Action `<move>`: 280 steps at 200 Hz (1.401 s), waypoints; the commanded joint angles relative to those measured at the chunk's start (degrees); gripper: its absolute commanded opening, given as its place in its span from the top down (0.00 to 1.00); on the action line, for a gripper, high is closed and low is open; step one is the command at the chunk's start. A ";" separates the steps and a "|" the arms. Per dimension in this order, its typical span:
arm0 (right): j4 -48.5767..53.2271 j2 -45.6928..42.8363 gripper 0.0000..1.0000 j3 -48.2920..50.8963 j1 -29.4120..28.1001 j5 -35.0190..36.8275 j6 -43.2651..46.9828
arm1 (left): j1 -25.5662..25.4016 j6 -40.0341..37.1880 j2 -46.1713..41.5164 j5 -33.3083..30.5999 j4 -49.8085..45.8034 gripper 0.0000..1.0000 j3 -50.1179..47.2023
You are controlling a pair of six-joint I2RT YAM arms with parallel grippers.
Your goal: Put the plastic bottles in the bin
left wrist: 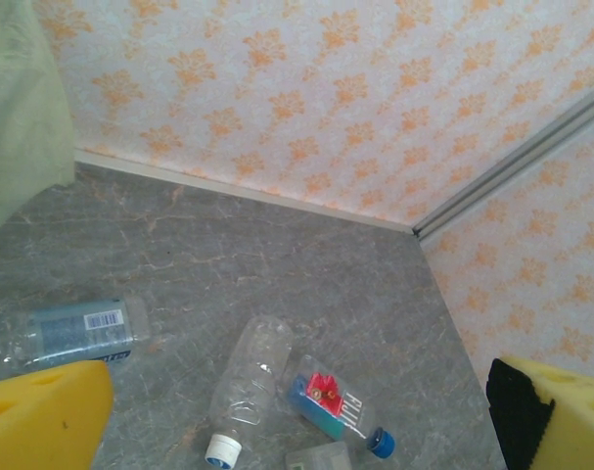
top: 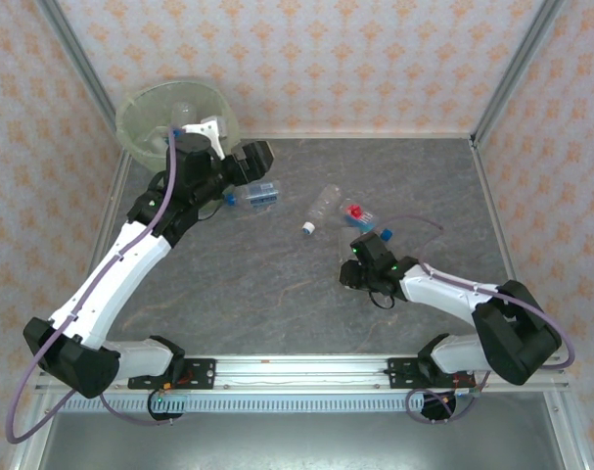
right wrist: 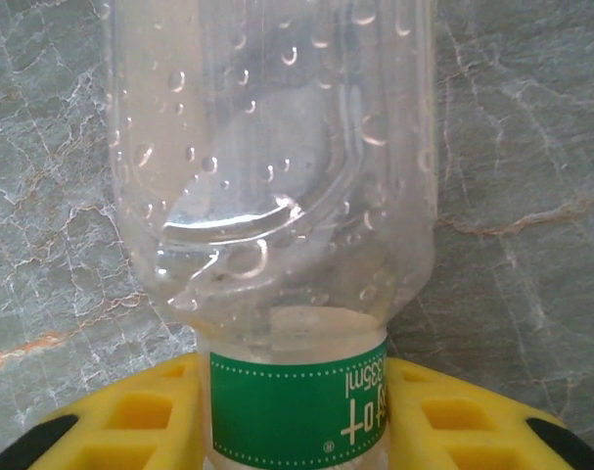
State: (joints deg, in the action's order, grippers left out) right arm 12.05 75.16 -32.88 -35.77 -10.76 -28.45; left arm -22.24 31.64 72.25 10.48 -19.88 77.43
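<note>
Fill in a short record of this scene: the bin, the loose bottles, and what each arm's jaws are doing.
Bin: far left corner
Lying loose: blue-label bottle, white-cap bottle, red-label bottle
Left gripper: jaws open, empty, near bin
Right gripper: jaws shut on green-label bottle

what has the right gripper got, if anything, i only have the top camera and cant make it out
observer: The right gripper is closed on a clear bottle, gripping it at its green label.
operator: anything inside it
observer: Only droplets on its wall; no liquid level shows.
operator: and the left gripper, holding anything
observer: No. The left gripper is open, with nothing between its yellow fingers.
</note>
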 commanded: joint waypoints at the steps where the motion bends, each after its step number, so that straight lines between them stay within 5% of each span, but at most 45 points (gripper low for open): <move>1: -0.49 -2.31 0.64 0.65 -0.52 2.67 -0.08 | 2.61 4.19 -2.07 1.88 -0.41 0.01 0.26; 126: 2.54 -12.43 0.65 -14.68 -7.53 11.74 2.33 | 4.13 14.37 -0.23 19.01 13.93 0.24 -3.90; 199: 1.82 -7.74 0.66 -26.96 -13.64 12.71 8.53 | -0.17 11.20 2.99 25.07 14.87 0.25 -3.38; 280: 1.31 -7.74 0.66 -28.24 -15.78 11.50 8.86 | -2.99 9.06 6.86 27.82 16.34 0.26 -2.72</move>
State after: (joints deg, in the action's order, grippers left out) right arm 14.09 67.42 -59.18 -51.24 0.03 -20.29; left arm -24.36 42.13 77.78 35.86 -6.17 73.54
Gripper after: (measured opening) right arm 0.361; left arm 0.743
